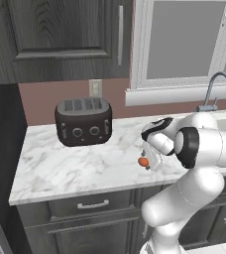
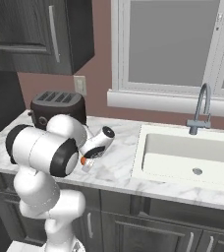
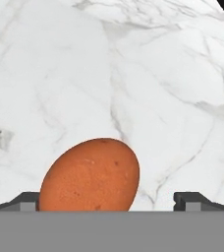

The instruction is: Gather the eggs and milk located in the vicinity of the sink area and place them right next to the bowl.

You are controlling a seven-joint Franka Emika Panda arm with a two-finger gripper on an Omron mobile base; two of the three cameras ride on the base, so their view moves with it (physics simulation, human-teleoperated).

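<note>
White marble counter (image 1: 60,168) is carrying one egg (image 3: 90,174), orange-brown, lying left of the sink (image 2: 192,157) near the front edge. The arm is folding low over the counter, its hand angling down at the egg. The fingers (image 3: 192,201) are standing wide apart around the egg, not gripping it. One dark toaster (image 1: 83,121) is sitting further back.
</note>
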